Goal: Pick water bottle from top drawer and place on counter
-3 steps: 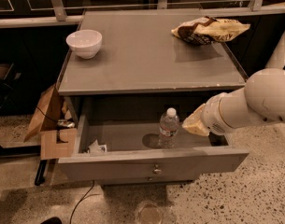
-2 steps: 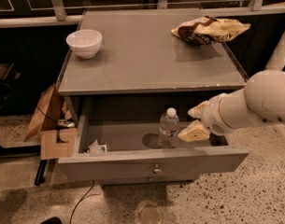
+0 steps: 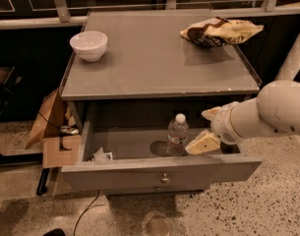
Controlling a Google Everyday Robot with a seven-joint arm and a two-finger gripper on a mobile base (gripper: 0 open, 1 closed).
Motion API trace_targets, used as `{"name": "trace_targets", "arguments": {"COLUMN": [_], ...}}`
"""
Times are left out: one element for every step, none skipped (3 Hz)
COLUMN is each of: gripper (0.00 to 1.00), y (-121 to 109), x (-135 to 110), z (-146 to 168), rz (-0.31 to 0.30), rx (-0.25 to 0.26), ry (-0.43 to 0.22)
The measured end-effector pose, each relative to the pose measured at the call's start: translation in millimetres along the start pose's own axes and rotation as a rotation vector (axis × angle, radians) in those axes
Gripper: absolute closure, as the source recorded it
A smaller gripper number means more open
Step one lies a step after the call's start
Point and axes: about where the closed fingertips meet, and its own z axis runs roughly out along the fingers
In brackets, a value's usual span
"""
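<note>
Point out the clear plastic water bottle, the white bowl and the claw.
clear plastic water bottle [image 3: 177, 135]: camera view, label.
round white bowl [image 3: 88, 45]: camera view, outer wall.
claw [image 3: 196, 131]: camera view, between fingertips, right of bottle.

Your view: top drawer pulled out below the counter.
You have the water bottle upright in the drawer, right of centre, with the end effector just right of it, apart. On the counter, a bowl sits far left and a bag far right.

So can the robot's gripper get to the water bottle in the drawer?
Probably yes. The gripper is open inside the pulled-out top drawer, just to the right of the upright water bottle, and nothing sits between them.
</note>
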Motion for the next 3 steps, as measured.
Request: {"name": "trace_targets", "arguments": {"gripper": [0.28, 0.21, 0.20], "y": [-5.8, -10.8, -14.6], "x": [6.3, 8.5, 6.5], "z": [16.6, 35.1, 52.7], "rz": [0.039, 0.060, 0.071], "rx": [-0.002, -0.005, -0.014], "ry": [-0.030, -0.074, -0.110]}}
